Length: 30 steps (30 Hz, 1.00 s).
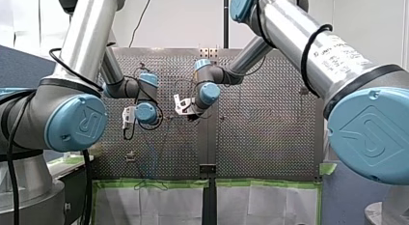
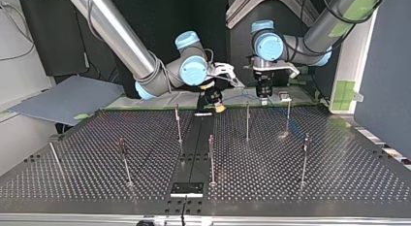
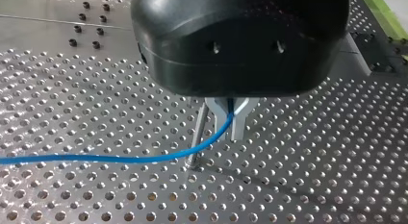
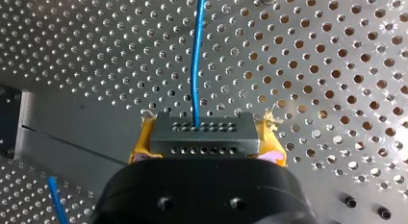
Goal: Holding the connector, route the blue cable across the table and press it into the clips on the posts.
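Top view, read left to right, everything placed off the connector. A grey-blue board [image 2: 68, 97] lies well left of the connector, beyond the table's far corner. My right gripper [image 2: 213, 97] sits low over the table's far edge, its yellow pads [image 4: 272, 140] clamped on the dark connector [image 4: 202, 132]. The blue cable [image 4: 195, 65] leaves the connector's face and runs straight ahead over the holes. Just right of the connector is my left gripper [image 3: 229, 128], metal fingers drawn narrow with the cable pinched between them and the cable trailing away low over the plate. A thin post [image 3: 198, 137] stands just beside those fingers; touching or not, cannot tell. Judgement: routing has barely begun, with the connector in hand, the cable slack and no post carrying cable. The next move likely calls for my left gripper to bring the cable to that post's clip and press it in while my right holds the connector steady. The clip itself is too small to make out. The other posts [image 2: 211, 158] stand nearer the camera than the connector, well apart from it. Surface: dark glossy perforated table [image 2: 339, 182], with a plain centre strip [image 2: 194, 148] running from below the connector toward the camera. Room: dark backdrop behind the connector, blue-grey panel [image 2: 387, 66] far to its right.
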Each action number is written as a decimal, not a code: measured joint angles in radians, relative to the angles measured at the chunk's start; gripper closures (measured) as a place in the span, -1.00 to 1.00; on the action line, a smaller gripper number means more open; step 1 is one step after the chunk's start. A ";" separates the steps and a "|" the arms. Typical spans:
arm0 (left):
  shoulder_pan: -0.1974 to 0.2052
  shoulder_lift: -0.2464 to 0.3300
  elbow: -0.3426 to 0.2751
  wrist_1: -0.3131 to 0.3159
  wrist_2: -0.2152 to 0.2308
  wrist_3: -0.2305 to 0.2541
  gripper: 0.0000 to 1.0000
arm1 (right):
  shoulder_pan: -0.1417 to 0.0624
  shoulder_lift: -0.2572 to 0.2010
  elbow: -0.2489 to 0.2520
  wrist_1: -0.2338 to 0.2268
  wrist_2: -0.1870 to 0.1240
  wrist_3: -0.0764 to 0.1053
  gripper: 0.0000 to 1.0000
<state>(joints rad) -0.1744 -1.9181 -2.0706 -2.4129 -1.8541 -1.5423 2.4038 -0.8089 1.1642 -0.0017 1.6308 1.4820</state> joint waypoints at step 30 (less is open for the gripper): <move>0.054 -0.116 0.132 0.030 0.091 -0.054 0.99 | -0.044 0.006 0.000 -0.082 -0.022 0.006 1.00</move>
<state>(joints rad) -0.1201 -2.0344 -1.9384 -2.3826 -1.7635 -1.5959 2.3598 -0.8031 1.1640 -0.0838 1.6086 1.4884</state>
